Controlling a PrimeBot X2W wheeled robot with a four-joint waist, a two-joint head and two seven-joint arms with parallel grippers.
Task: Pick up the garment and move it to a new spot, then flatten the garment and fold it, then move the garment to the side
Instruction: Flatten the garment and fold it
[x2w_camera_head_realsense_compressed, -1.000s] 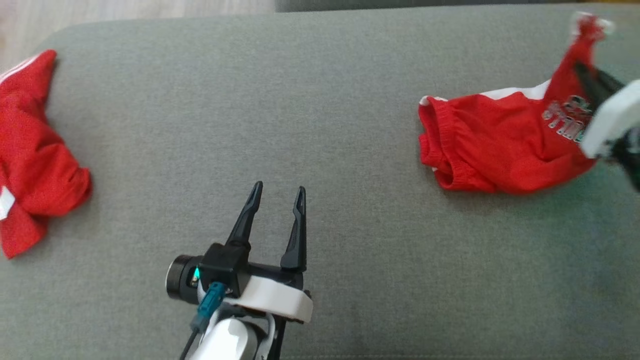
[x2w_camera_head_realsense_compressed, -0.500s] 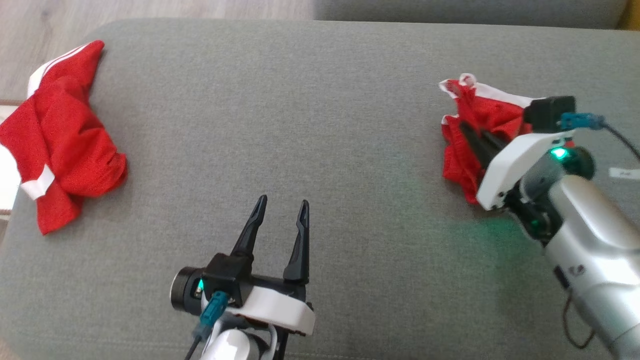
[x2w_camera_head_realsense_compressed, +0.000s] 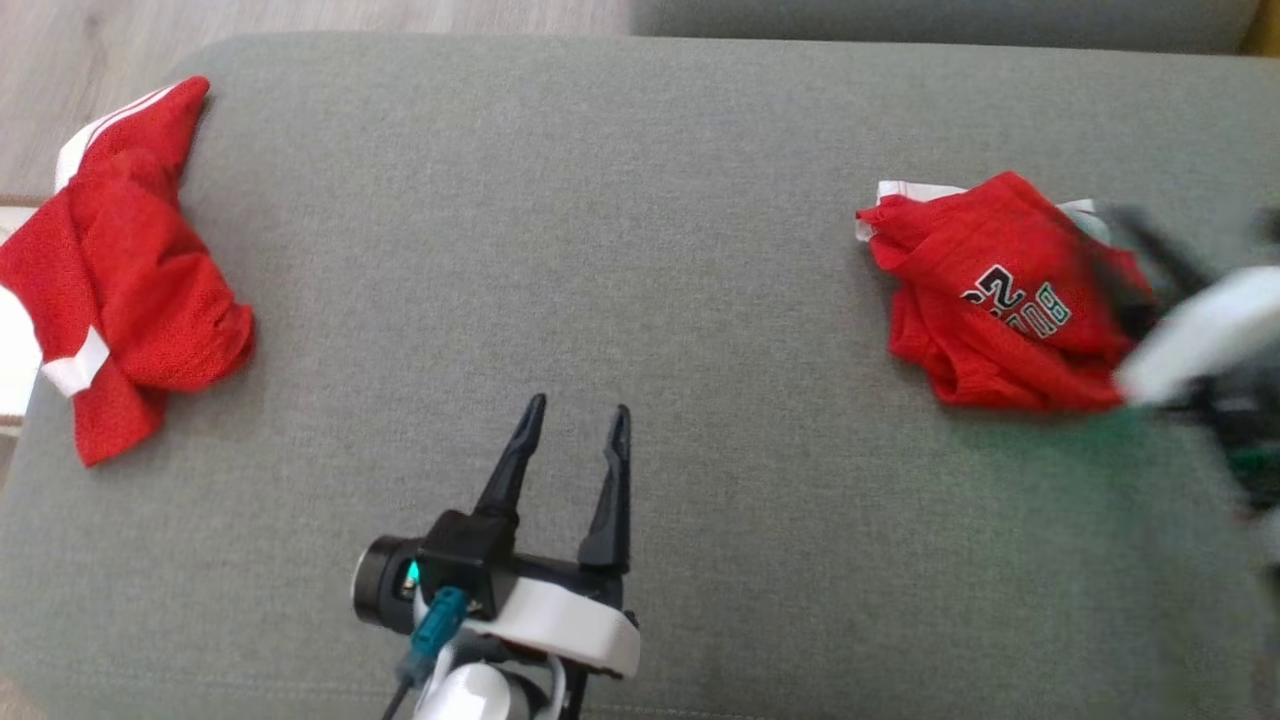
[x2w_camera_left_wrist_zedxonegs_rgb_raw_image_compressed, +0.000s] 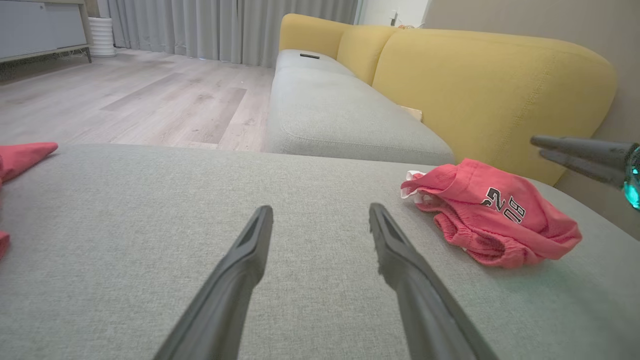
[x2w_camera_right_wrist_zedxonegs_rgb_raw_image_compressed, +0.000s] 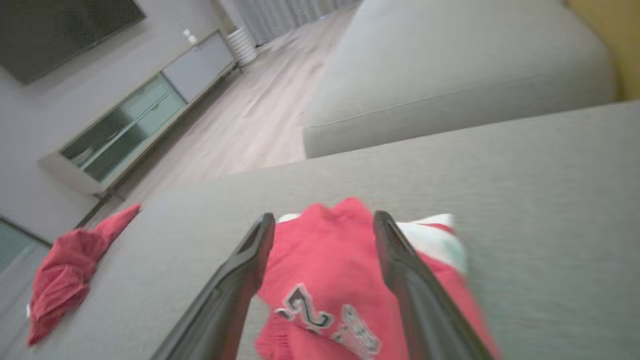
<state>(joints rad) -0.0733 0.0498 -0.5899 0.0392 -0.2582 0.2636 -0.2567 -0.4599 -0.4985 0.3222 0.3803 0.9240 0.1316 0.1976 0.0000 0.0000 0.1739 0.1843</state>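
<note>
The garment (x2w_camera_head_realsense_compressed: 990, 290) is a red piece with white trim and printed numbers, lying crumpled on the right part of the grey cushion (x2w_camera_head_realsense_compressed: 640, 200). It also shows in the left wrist view (x2w_camera_left_wrist_zedxonegs_rgb_raw_image_compressed: 490, 215) and the right wrist view (x2w_camera_right_wrist_zedxonegs_rgb_raw_image_compressed: 325, 270). My right gripper (x2w_camera_head_realsense_compressed: 1095, 240) is blurred at the garment's right edge, fingers open and just above the cloth, holding nothing (x2w_camera_right_wrist_zedxonegs_rgb_raw_image_compressed: 324, 216). Its two fingertips enter the left wrist view from the right (x2w_camera_left_wrist_zedxonegs_rgb_raw_image_compressed: 540, 147). My left gripper (x2w_camera_head_realsense_compressed: 578, 405) hovers open over bare cushion near the front middle (x2w_camera_left_wrist_zedxonegs_rgb_raw_image_compressed: 320, 212).
A second red garment (x2w_camera_head_realsense_compressed: 120, 280) lies bunched at the cushion's left edge. Beyond the cushion are a grey sofa seat (x2w_camera_left_wrist_zedxonegs_rgb_raw_image_compressed: 330, 100) with a yellow backrest (x2w_camera_left_wrist_zedxonegs_rgb_raw_image_compressed: 475, 85), wooden floor (x2w_camera_left_wrist_zedxonegs_rgb_raw_image_compressed: 150, 95) and a low cabinet (x2w_camera_right_wrist_zedxonegs_rgb_raw_image_compressed: 140, 120).
My right gripper opened and let go of the garment, which dropped into a heap with its numbers up. The gripper has drawn back to the right. The left gripper barely moved.
</note>
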